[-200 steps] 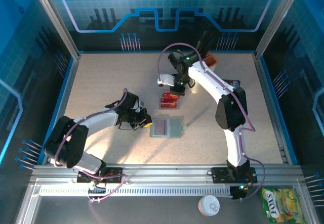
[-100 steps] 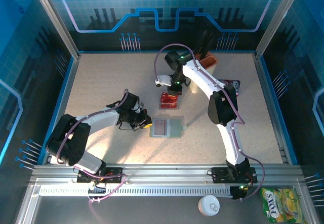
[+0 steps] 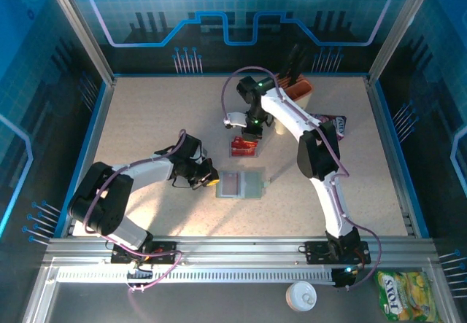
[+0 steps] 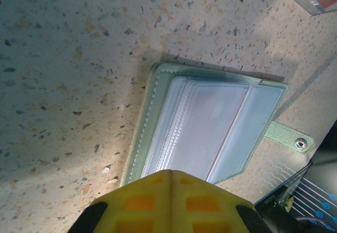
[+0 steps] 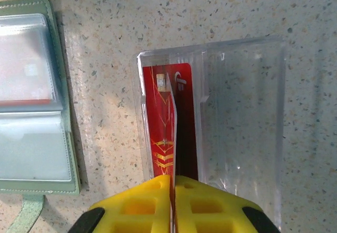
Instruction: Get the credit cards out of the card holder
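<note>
Beyond the card holder (image 3: 252, 185), the right end effector (image 5: 172, 183) has edged in over the clear tray (image 5: 242, 112), pinching a red credit card (image 5: 173, 138) edge-on above a second red card (image 5: 185, 101); release looks near. Pressed together, the left end effector (image 4: 171, 176) rests at the holder's left edge.

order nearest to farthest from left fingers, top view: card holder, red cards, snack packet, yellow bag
1. card holder, right beside the left fingers
2. red cards, just beyond the holder
3. snack packet, far right side
4. yellow bag, bottom right corner
</note>
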Tool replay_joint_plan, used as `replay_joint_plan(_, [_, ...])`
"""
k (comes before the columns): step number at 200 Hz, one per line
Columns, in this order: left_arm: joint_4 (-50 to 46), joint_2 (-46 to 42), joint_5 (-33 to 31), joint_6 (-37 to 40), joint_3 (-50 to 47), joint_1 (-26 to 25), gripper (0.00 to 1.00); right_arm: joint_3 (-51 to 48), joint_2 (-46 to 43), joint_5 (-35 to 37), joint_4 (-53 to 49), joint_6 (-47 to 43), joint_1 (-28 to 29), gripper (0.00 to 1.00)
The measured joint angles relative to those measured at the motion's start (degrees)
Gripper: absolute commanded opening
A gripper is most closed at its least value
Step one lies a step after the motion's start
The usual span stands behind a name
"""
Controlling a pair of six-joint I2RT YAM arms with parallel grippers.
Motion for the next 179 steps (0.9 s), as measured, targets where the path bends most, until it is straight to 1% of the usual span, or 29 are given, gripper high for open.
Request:
replay_joint_plan(27, [0.0, 0.0, 0.0, 0.0, 0.0, 0.0, 0.04, 0.0, 0.3, 0.0, 0.0, 0.8, 0.0, 0.15])
replay_joint_plan(100, [0.0, -1.1, 0.0, 0.0, 0.0, 0.0, 0.05, 0.0, 0.1, 1.4, 0.9, 3.1, 0.1, 0.18])
replay_joint_plan(121, [0.0, -1.3, 0.0, 0.0, 0.0, 0.0, 0.05, -1.7, -1.1, 1.6, 2.9, 4.8, 0.1, 0.18])
replay_joint_plan(149, [0.0, -1.6, 0.0, 0.0, 0.0, 0.0, 0.05, -7.5, -5.0, 1.7, 7.4, 7.9, 0.1, 0.11])
replay_joint_plan(179, [0.0, -2.5, 0.0, 0.0, 0.0, 0.0, 0.05, -11.9, -7.8, 1.7, 12.4, 11.2, 0.1, 0.11])
